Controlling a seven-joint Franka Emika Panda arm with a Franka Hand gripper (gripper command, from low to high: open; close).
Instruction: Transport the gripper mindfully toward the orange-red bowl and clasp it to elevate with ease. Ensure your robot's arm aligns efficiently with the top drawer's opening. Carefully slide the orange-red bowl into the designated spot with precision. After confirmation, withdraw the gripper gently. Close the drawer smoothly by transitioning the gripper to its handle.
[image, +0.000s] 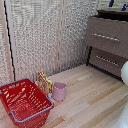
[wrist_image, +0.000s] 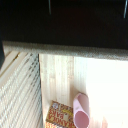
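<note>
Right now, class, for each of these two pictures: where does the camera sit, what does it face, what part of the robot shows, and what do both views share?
Exterior view: sits off the arm, looking across the wooden floor at the red wire basket, pink cup and dark brown drawers; a white piece of the robot's arm shows at its right edge.
Wrist view: rides on the wrist, looking past a dark surface with a grey edge to the floor; the gripper's fingers cannot be made out.
Shared: the pink cup, the printed box beside it, and the floor.
</note>
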